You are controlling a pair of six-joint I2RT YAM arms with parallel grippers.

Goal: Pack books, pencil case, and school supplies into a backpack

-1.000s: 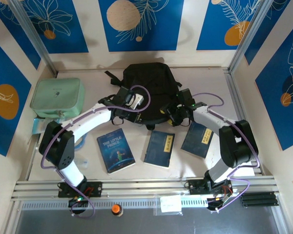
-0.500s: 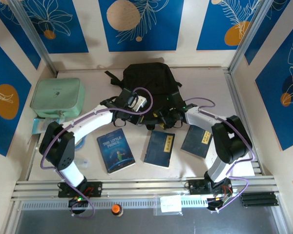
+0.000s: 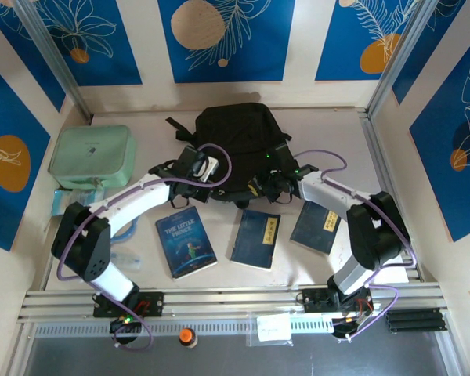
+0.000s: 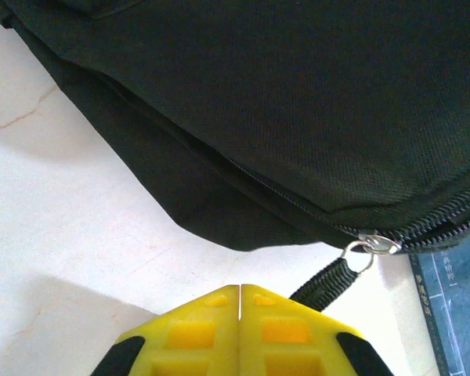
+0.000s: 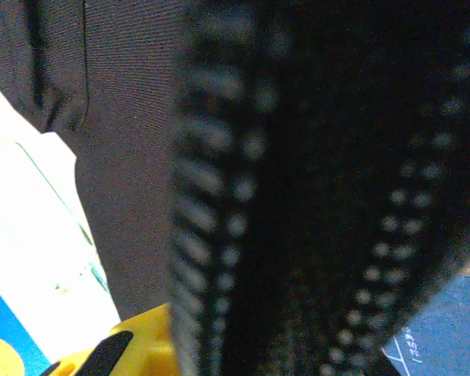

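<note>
- Mint-green case: lies at 10 o'clock on the table, well apart from both arms. I judge it not yet handled.
- Little Prince book: flat at 7 o'clock, outside the bag, just beside the left forearm.
- Left gripper: jaws fully shut with the pads flush, the same closure as 1 second ago. The wrist has edged slightly toward 9 o'clock along the bag's near edge. The pull cord runs from the slider ring down behind 1 finger. I cannot tell whether it is pinched.
- Backpack: lies flat at 12 o'clock. In the left wrist view its zip line looks closed up to the slider.
- Middle plain book: flat at 6 o'clock, near the bag's near edge and not touching it.
- Right gripper: this is the main change.
  - It has barely moved, still at the bag's near-right corner.
  - Its jaws have gone from well open to all but closed.
  - In the right wrist view, blurred zip teeth run down toward the yellow finger, so I judge a pinch on the bag's zip edge.
  - Both arms are now at the opening. I read this as preparation for unzipping, with 0 of 3 books packed.
- Right plain book: flat at 4 o'clock, beside the right forearm.
</note>
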